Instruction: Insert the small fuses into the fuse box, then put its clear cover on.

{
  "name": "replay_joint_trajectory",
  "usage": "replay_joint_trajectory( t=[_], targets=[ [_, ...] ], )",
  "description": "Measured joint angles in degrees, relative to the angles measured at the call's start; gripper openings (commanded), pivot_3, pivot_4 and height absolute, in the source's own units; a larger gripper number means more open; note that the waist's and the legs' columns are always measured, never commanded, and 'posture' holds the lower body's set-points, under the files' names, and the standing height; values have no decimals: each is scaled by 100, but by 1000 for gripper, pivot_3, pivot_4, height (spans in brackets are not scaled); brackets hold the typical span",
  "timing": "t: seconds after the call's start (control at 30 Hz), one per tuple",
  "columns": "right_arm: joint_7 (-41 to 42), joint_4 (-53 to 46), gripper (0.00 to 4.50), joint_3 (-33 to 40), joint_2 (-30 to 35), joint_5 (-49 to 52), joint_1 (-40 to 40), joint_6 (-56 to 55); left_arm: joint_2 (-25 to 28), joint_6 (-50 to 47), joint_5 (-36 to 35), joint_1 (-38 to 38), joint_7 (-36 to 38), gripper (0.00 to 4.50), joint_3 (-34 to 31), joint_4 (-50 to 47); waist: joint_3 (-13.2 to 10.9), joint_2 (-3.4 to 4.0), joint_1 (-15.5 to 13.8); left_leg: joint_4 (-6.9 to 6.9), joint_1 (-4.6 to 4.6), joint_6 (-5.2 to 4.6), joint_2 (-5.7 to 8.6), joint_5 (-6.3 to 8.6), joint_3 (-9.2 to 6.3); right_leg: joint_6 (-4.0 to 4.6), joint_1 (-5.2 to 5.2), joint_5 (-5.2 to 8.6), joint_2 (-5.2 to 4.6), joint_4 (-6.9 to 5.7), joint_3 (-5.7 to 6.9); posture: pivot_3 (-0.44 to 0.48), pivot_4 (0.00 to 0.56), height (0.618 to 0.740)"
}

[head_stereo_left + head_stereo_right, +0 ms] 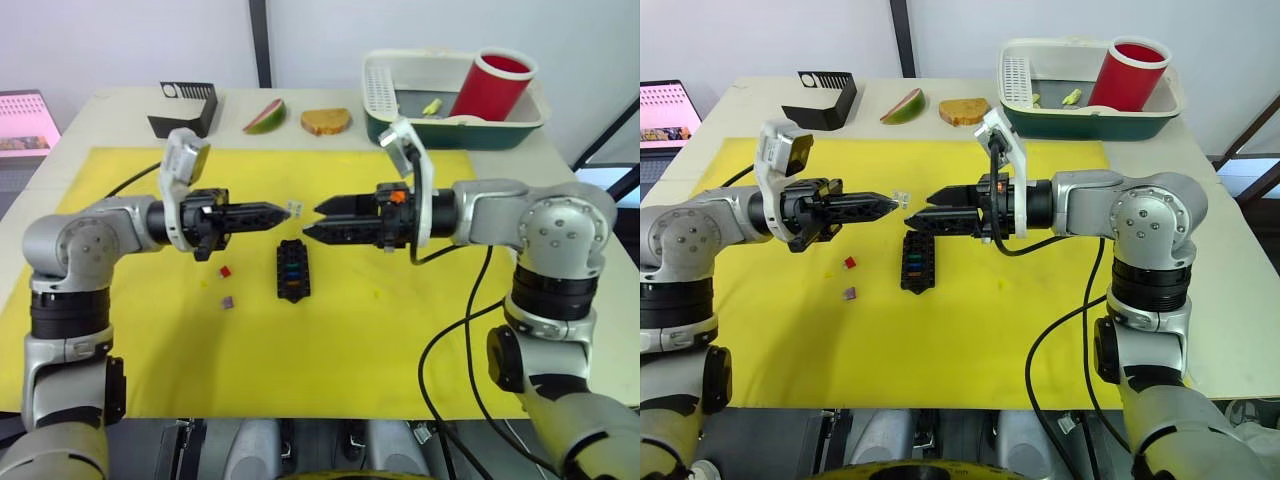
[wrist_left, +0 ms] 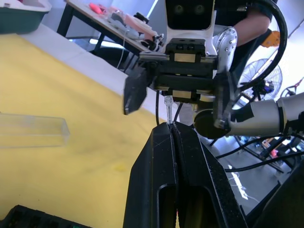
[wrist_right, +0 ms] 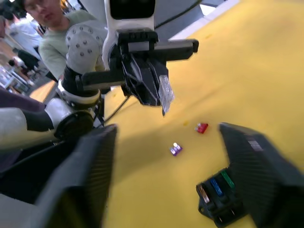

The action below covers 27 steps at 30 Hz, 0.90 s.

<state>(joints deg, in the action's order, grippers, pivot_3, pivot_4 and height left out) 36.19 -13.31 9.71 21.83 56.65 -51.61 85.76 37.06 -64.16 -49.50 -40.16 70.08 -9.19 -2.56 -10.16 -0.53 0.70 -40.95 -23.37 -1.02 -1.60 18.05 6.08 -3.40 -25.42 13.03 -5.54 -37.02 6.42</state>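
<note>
Fuse box [image 1: 293,270] sits on the yellow mat [image 1: 350,350], just below the gap between my two grippers, with orange, blue and green fuses already in its slots. My left gripper [image 1: 282,211] is pinched tight on a pale grey fuse [image 1: 294,209], held up in the air above the box. My right gripper [image 1: 312,220] faces it from the other side of the box, fingers spread wide, holding nothing. Red fuse [image 1: 225,271] and purple fuse [image 1: 228,302] lie loose on the mat left of the box. Clear cover [image 2: 31,129] rests on the mat nearby. No readable writing anywhere.
</note>
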Motion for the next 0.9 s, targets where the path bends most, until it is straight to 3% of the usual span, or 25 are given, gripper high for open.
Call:
replay_joint_trajectory(
  t=[0.3, 0.43, 0.73, 0.83, 0.9],
  targets=[
    [-389, 148, 3235, 94, -197, 291, -104, 102, 51, 100, -1, -5, 10, 0, 172, 2, 0, 0, 11, 0, 0, 0, -1, 0, -1, 0, 0, 0, 0, 1, 0, 0, 150, 740],
    [-485, 151, 1953, 90, -208, 350, -109, 106, 62, 115, -1, -5, 10, 0, 173, 7, 0, 0, 12, 0, 0, 0, -1, 0, 0, 0, 0, 0, 1, 1, 0, 0, 150, 740],
    [-607, 169, 1953, 81, -203, 495, -109, 105, 106, 206, 0, -5, 11, 0, 177, 20, 0, 0, 11, 0, 0, 0, -1, 0, 0, 0, 0, 0, 0, 1, 0, 0, 150, 740],
    [-617, 169, 1104, 79, -198, 521, -109, 105, 120, 218, -1, -4, 11, 0, 179, 20, 0, 0, 12, 0, 0, 0, -1, 0, -1, 0, 0, 0, 0, 2, 0, 0, 150, 740],
    [-651, 170, 154, 78, -191, 536, -109, 103, 120, 220, -11, -4, 29, 0, 179, 20, 0, 0, 11, 0, 0, 0, -1, 0, -1, 0, 0, 0, 0, 2, 0, 0, 150, 740]
  ],
)
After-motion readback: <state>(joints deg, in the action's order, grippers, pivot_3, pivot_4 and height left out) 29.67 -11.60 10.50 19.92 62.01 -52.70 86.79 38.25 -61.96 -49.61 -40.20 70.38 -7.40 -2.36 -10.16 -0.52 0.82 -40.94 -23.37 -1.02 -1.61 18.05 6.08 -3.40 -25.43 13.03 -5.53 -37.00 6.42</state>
